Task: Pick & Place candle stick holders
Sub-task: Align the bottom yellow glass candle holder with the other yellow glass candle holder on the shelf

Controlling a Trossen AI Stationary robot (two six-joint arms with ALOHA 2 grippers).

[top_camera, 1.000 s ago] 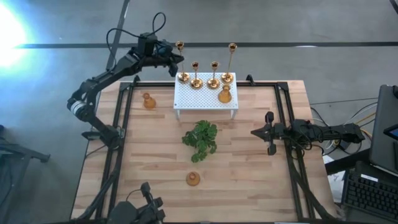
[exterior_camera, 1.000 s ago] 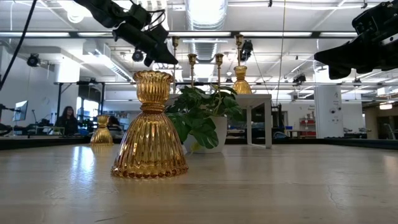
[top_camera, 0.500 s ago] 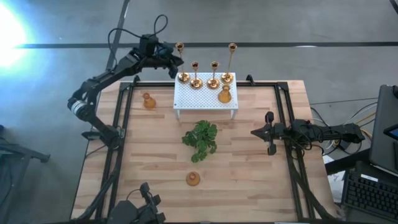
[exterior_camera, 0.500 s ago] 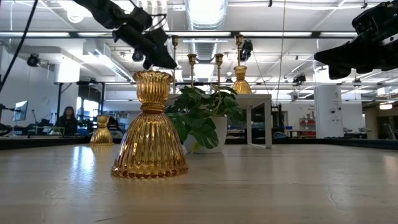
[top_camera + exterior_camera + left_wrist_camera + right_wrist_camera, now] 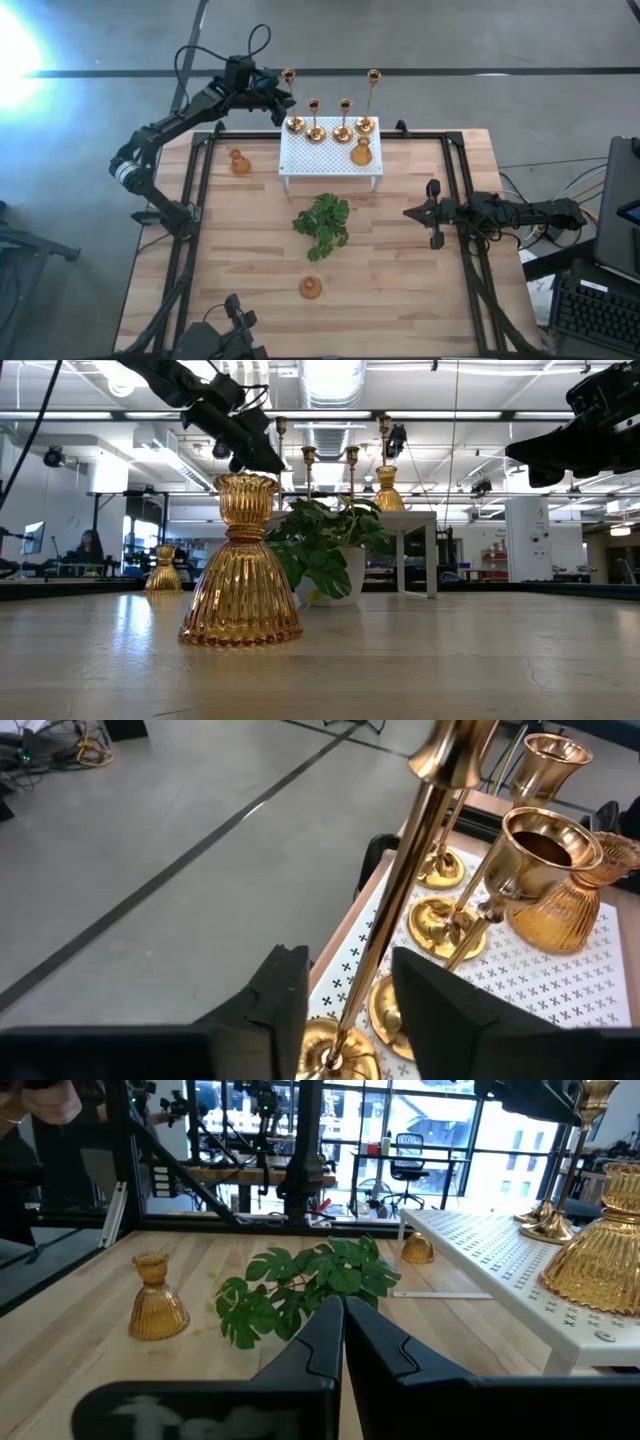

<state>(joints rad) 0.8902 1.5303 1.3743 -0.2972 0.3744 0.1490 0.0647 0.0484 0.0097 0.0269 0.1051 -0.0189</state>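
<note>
I have the left gripper (image 5: 283, 97) up at the far left corner of the white stand (image 5: 330, 160), its fingers spread either side of the tall candle holder (image 5: 400, 900) that stands there. In the left wrist view the gold stem runs up between the two dark fingers (image 5: 285, 995) with a gap showing on each side, so I read the pincer as released, not gripping. I judge this to be the letting-go after a placement on the stand; it could equally be the approach for a pick.

Five holders sit on the stand: this tall one, two shorter stems (image 5: 315, 120), a second tall one (image 5: 371, 100) and a squat holder (image 5: 361, 153). Two more squat holders are on the wooden table (image 5: 420, 300): one to the left of the stand (image 5: 239, 162), one near the front edge (image 5: 311, 288), beyond the green plant (image 5: 322, 222).

If I am releasing, my next move must draw straight back without brushing the thin stem, which looks easy to tip.

The right gripper (image 5: 430, 213) waits over the right side of the table, fingers pressed together with nothing between them.

Only the wrist view shows the stem between the fingers; from above the gripper hides it. The low view shows the front squat holder (image 5: 241, 565) large and upright.
</note>
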